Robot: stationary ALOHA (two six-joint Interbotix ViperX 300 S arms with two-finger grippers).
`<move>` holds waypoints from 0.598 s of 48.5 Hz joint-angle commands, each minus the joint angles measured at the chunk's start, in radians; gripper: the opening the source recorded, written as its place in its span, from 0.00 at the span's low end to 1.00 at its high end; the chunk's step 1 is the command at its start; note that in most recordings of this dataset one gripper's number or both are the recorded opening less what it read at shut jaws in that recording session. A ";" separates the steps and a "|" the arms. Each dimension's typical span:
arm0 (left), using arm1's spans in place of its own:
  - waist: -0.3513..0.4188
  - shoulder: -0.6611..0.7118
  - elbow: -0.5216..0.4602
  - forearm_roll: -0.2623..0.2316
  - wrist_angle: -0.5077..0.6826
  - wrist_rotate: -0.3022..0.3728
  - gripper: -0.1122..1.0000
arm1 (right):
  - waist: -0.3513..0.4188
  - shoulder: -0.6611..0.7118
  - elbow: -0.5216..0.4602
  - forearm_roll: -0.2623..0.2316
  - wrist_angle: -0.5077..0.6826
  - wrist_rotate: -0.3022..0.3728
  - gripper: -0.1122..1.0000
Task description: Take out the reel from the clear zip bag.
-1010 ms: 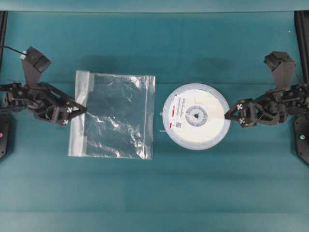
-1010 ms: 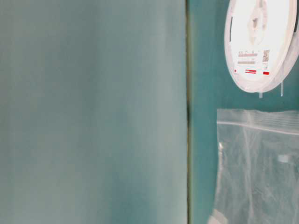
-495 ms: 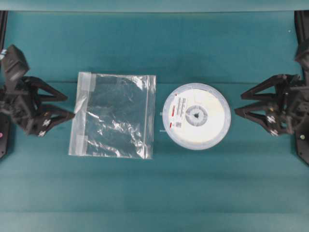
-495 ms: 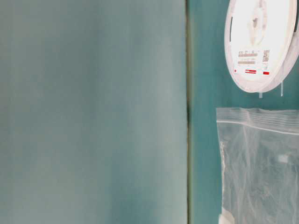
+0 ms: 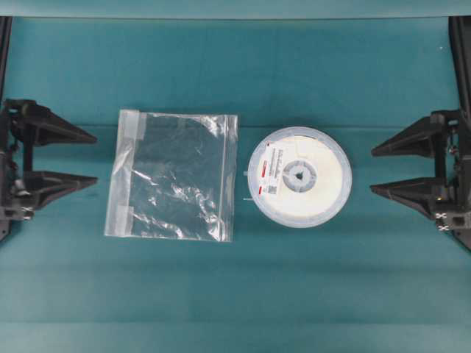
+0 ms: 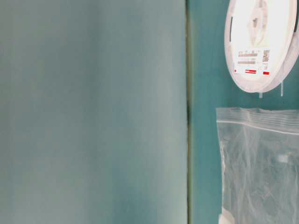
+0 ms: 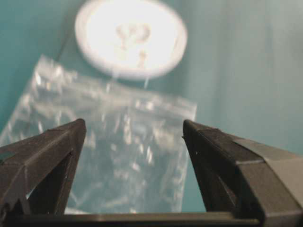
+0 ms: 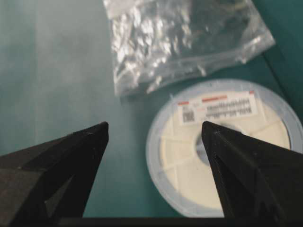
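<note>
The white reel (image 5: 299, 176) lies flat on the teal table, outside the bag, its label and grey hub facing up; it also shows in the table-level view as the reel (image 6: 261, 42). Just left of it lies the clear zip bag (image 5: 175, 176), crinkled, flat and holding nothing. My left gripper (image 5: 94, 158) stands open at the far left, apart from the bag's left edge. My right gripper (image 5: 372, 170) stands open at the far right, apart from the reel. The left wrist view looks over the bag (image 7: 113, 156) toward the reel (image 7: 131, 38). The right wrist view has the reel (image 8: 222, 151) before the bag (image 8: 184, 38).
A seam in the teal table cover (image 5: 235, 126) runs left to right behind both things. Dark arm bases (image 5: 460, 213) sit at both side edges. In the table-level view a blurred teal surface (image 6: 93, 112) fills the left half.
Both arms have pulled back to the table's side edges, the left one away from the bag and the right one away from the reel. Bag and reel lie still.
</note>
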 commanded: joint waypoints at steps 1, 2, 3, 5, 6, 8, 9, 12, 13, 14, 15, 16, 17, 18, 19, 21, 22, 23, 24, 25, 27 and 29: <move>-0.005 -0.023 -0.029 0.003 -0.003 0.002 0.90 | 0.002 -0.021 -0.021 -0.006 -0.014 -0.015 0.95; -0.006 -0.028 -0.031 0.003 -0.005 0.002 0.89 | 0.002 -0.029 -0.023 -0.006 -0.014 -0.015 0.95; -0.008 -0.032 -0.032 0.003 -0.005 0.002 0.89 | 0.002 -0.037 -0.026 -0.009 -0.014 -0.015 0.95; -0.012 -0.040 -0.032 0.003 -0.005 0.003 0.89 | 0.003 -0.052 -0.028 -0.011 -0.014 -0.017 0.95; -0.015 -0.043 -0.034 0.003 -0.005 0.003 0.89 | 0.003 -0.061 -0.029 -0.011 -0.014 -0.017 0.95; -0.018 -0.049 -0.035 0.003 -0.005 0.005 0.88 | 0.005 -0.081 -0.032 -0.015 -0.011 -0.018 0.95; -0.021 -0.051 -0.035 0.003 -0.005 0.003 0.88 | 0.005 -0.091 -0.034 -0.017 -0.011 -0.018 0.95; -0.026 -0.057 -0.037 0.003 -0.002 0.002 0.88 | 0.005 -0.115 -0.035 -0.026 -0.006 -0.020 0.95; -0.028 -0.058 -0.037 0.003 -0.003 0.002 0.88 | 0.005 -0.123 -0.035 -0.029 -0.005 -0.021 0.95; -0.029 -0.058 -0.038 0.003 -0.003 0.000 0.88 | 0.005 -0.129 -0.035 -0.031 -0.005 -0.023 0.95; -0.031 -0.060 -0.038 0.003 -0.003 0.000 0.88 | 0.005 -0.133 -0.037 -0.032 -0.003 -0.025 0.95; -0.032 -0.061 -0.038 0.003 -0.003 0.000 0.88 | 0.005 -0.140 -0.037 -0.032 -0.003 -0.028 0.95; -0.032 -0.063 -0.040 0.003 -0.005 0.000 0.88 | 0.005 -0.146 -0.037 -0.032 -0.003 -0.028 0.95; -0.034 -0.066 -0.040 0.003 -0.005 0.000 0.88 | 0.005 -0.149 -0.035 -0.032 -0.003 -0.029 0.95; -0.035 -0.066 -0.041 0.003 -0.005 0.000 0.88 | 0.005 -0.153 -0.035 -0.032 -0.003 -0.031 0.95; -0.037 -0.069 -0.043 0.003 -0.005 0.000 0.88 | 0.005 -0.160 -0.034 -0.032 -0.003 -0.034 0.95; -0.037 -0.072 -0.043 0.003 -0.005 0.000 0.88 | 0.003 -0.161 -0.034 -0.032 -0.003 -0.035 0.95; -0.037 -0.074 -0.043 0.003 -0.005 0.000 0.88 | 0.003 -0.163 -0.032 -0.032 -0.003 -0.035 0.95; -0.037 -0.075 -0.043 0.003 -0.005 0.002 0.88 | 0.005 -0.166 -0.032 -0.032 -0.003 -0.035 0.95; -0.037 -0.077 -0.043 0.003 -0.005 0.003 0.88 | 0.005 -0.166 -0.032 -0.032 -0.003 -0.035 0.95; -0.037 -0.080 -0.043 0.003 -0.005 0.005 0.88 | 0.005 -0.166 -0.031 -0.032 -0.003 -0.035 0.95; -0.037 -0.083 -0.044 0.003 -0.005 0.005 0.88 | 0.005 -0.166 -0.029 -0.032 -0.003 -0.035 0.95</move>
